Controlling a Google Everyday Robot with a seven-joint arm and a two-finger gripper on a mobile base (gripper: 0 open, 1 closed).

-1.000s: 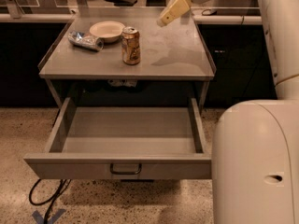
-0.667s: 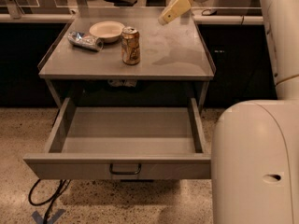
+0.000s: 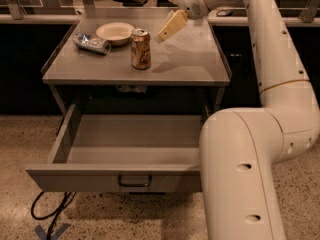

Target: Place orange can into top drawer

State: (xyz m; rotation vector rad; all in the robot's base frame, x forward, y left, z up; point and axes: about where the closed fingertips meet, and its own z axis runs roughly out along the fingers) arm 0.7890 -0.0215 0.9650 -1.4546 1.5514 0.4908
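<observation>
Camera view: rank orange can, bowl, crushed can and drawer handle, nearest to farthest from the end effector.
The end effector hovers above the tabletop, right of the can.
1. orange can: just left of it, mid-table.
2. bowl: farther left, at the back.
3. crushed can: near the left edge.
4. drawer handle: low, on the front of the open top drawer.

Dim warm light; gripper [image 3: 165, 32] above table [image 3: 200, 59] casts shadow.

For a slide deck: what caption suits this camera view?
The pincer hangs above the table near the upright orange can; top drawer below stands open.
</observation>
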